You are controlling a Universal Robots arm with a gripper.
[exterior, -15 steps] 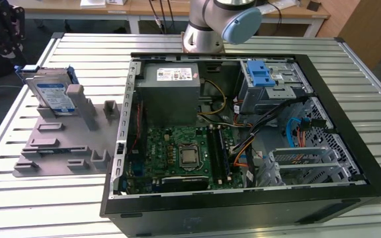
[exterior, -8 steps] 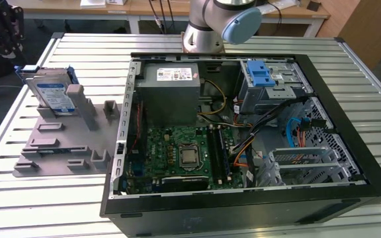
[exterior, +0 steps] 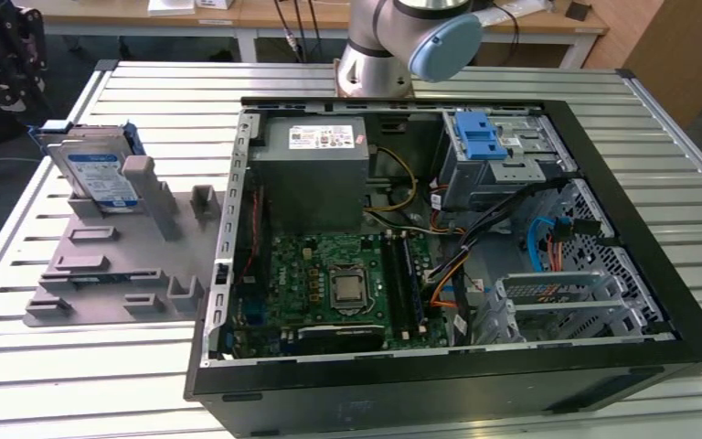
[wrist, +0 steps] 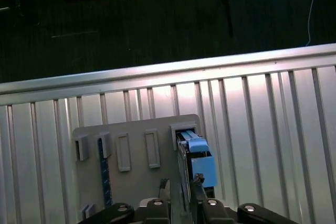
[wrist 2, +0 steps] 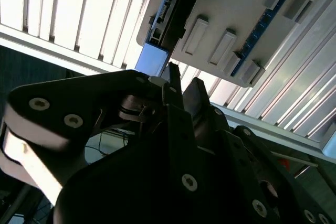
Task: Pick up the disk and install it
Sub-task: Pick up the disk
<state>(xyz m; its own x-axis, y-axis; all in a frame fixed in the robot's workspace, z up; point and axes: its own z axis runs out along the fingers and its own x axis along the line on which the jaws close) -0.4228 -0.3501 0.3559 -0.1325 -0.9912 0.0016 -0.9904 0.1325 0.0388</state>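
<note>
The disk [exterior: 98, 174] stands on edge in a slot at the far end of a grey fixture plate [exterior: 107, 265], on the exterior view's left, its white-and-blue label facing out. The first wrist view sees the disk [wrist: 199, 163] edge-on from above, blue rail up, on the plate [wrist: 136, 129]. My gripper [wrist: 180, 183] is right at its top edge, barely open. In the second wrist view the gripper [wrist 2: 185, 82] points toward the disk's blue end [wrist 2: 155, 59] and the plate [wrist 2: 236, 3].
An open black computer case [exterior: 449, 366] lies on the slatted metal table [exterior: 83, 384]. Inside it are a grey metal box [exterior: 314, 151], a green motherboard [exterior: 339, 283] and a grey drive cage with a blue latch [exterior: 485, 146]. The arm's base [exterior: 382, 55] stands behind the case.
</note>
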